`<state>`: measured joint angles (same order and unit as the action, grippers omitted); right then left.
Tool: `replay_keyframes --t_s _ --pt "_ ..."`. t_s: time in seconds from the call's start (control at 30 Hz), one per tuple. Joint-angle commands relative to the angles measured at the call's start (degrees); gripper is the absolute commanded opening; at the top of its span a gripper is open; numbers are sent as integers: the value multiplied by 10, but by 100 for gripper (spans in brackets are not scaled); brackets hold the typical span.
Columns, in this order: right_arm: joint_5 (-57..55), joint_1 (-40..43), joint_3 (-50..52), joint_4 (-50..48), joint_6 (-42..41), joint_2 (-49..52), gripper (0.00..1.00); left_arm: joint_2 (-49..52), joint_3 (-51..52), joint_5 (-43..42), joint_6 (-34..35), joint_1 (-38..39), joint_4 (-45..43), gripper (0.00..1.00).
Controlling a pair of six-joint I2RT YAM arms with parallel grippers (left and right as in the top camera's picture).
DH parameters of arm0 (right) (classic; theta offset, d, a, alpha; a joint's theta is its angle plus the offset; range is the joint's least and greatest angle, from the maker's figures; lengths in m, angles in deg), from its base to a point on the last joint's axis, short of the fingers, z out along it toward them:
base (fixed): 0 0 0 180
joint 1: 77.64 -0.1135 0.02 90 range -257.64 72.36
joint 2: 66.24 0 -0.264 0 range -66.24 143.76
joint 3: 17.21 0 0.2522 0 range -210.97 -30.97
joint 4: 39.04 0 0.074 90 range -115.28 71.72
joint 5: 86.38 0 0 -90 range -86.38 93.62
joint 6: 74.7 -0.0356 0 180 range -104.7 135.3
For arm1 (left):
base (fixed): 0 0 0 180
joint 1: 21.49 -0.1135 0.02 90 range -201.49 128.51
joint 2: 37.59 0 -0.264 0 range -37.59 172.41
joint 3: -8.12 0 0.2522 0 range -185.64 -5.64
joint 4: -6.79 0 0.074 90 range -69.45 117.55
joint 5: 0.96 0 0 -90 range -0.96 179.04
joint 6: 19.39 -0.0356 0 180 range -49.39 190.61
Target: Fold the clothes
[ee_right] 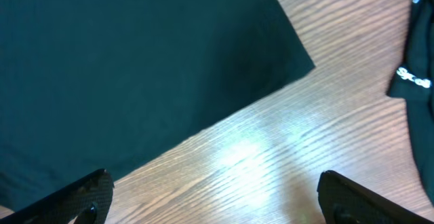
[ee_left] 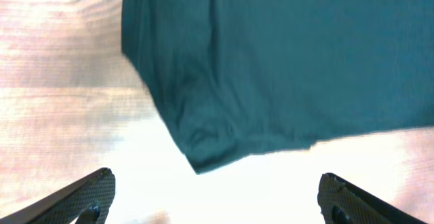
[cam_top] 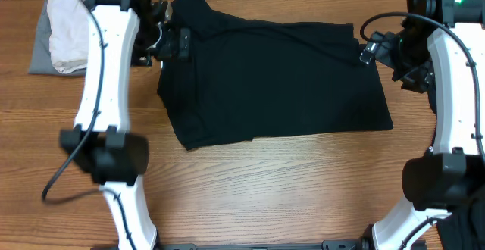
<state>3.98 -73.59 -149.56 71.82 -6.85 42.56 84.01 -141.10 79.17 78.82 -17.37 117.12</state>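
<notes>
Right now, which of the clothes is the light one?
The cream garment, bunched on grey fabric at the overhead view's upper left; the spread-out T-shirt is black.

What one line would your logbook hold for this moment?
black T-shirt: spread flat | left gripper: open, empty, near shirt corner | right gripper: open, empty, near shirt edge | cream garment: piled aside

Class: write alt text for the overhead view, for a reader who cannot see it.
A black T-shirt lies on a table, the left gripper and right gripper, both open, at its upper corners. Cream and grey clothes sit beside the left arm.
</notes>
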Motion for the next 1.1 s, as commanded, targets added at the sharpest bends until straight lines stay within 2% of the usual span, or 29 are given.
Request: replay_keyframes --t_s 0.0,0.23,0.47,0.53,0.8,1.07 --pt "-17 14 13 0 -6 -38 100 -91 122 -8 -16 1 2 97" --pt "-31 39 13 -6 -5 -38 100 -136 363 -22 -11 21 -15 98" --pt "-33 64 13 -7 -3 -38 100 -136 535 -24 32 36 -157 97" --pt "-33 70 13 -8 -3 -38 100 -136 579 -50 37 36 -207 96" --pt "-39 76 13 -17 -3 -38 100 -136 689 -81 62 41 -355 93" --pt "-39 76 13 -20 -3 -38 100 -136 704 -76 69 42 -438 93"
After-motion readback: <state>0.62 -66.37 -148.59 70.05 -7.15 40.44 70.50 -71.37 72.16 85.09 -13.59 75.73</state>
